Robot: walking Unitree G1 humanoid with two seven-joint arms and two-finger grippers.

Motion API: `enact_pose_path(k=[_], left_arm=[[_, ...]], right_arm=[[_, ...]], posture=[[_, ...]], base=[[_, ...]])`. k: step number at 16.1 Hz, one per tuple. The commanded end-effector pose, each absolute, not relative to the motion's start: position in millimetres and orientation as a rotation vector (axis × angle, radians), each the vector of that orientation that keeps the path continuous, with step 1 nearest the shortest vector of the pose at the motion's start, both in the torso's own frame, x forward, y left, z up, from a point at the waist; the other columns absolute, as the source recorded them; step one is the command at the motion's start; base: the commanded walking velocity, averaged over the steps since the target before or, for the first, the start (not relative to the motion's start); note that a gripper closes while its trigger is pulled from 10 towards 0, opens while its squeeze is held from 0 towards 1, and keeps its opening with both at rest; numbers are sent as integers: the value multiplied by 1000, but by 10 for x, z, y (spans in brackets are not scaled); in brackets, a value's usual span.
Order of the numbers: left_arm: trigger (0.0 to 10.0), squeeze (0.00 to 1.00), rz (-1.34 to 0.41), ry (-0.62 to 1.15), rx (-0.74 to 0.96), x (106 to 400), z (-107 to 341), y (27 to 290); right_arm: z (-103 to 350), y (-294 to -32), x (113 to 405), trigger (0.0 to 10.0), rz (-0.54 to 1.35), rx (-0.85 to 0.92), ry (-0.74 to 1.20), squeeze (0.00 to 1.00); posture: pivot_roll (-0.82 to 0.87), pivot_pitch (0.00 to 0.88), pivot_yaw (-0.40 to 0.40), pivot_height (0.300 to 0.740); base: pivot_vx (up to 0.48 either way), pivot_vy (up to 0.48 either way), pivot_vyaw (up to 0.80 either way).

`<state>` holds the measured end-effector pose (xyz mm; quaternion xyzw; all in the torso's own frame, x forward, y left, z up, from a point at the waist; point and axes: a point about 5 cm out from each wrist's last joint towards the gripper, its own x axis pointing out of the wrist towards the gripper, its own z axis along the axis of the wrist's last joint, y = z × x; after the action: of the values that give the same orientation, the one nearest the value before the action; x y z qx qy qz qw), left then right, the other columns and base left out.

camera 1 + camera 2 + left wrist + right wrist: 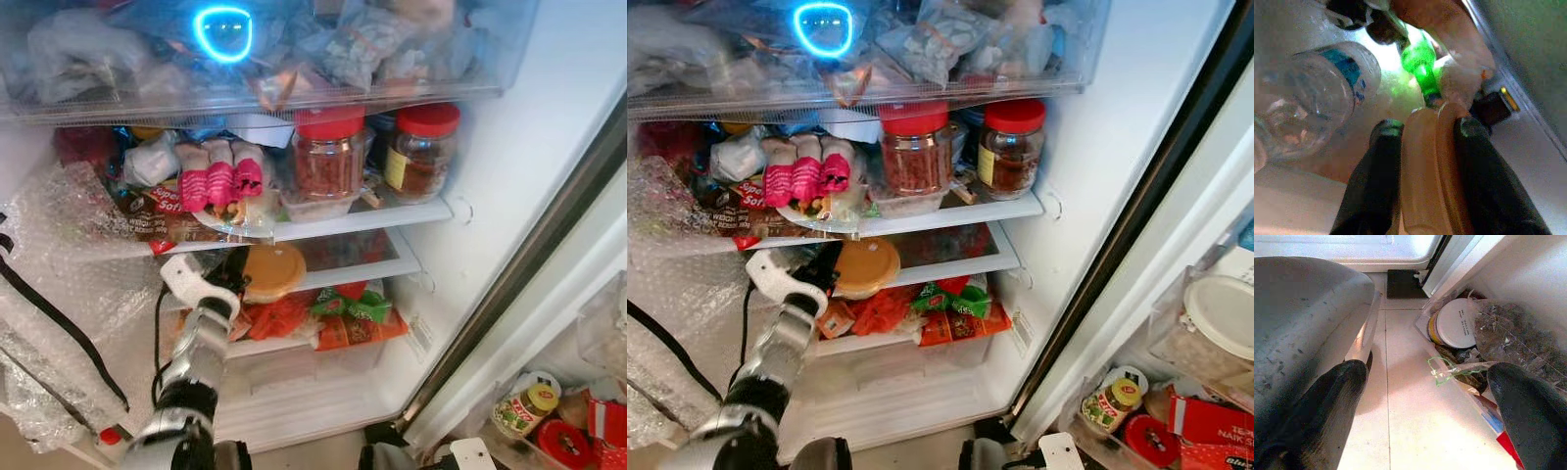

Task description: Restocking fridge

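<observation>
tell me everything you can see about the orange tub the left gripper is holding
The orange tub is a round, flat, opaque container, plastic by the look, with a lid whose seam runs around its edge. It is tilted on the fridge's lower shelf, above the red and green packets. The left gripper is shut on it, one black finger on each face, as the left wrist view shows. A clear water bottle lies nearby.

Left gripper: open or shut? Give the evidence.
Shut: the left gripper has both fingers pressed against the orange tub.
</observation>
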<state>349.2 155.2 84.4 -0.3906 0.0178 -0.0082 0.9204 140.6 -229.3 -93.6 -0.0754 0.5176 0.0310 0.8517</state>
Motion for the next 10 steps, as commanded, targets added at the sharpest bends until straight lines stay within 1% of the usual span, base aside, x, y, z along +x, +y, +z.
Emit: enact_pose_path(k=[1, 6, 10], left_arm=[[10000, 0, 1, 16, -805, 3547, 910, 1563], [10000, 0, 105, 21, -841, 3596, 889, 1671], [10000, 0, 139, 40, -862, 3600, 857, 1661]], right_arm=[[-931, -2290, 1419, 10000, 66, -158, 1081, 0], [-941, -2296, 1388, 10000, 55, -156, 1089, 0], [-945, -2305, 1372, 10000, 53, -158, 1096, 0]], posture=[[-124, 0, -42, 631], [-157, 0, -40, 631], [-164, 0, -44, 631]], base=[[0, 0, 0], [0, 0, 0], [0, 0, 0]])
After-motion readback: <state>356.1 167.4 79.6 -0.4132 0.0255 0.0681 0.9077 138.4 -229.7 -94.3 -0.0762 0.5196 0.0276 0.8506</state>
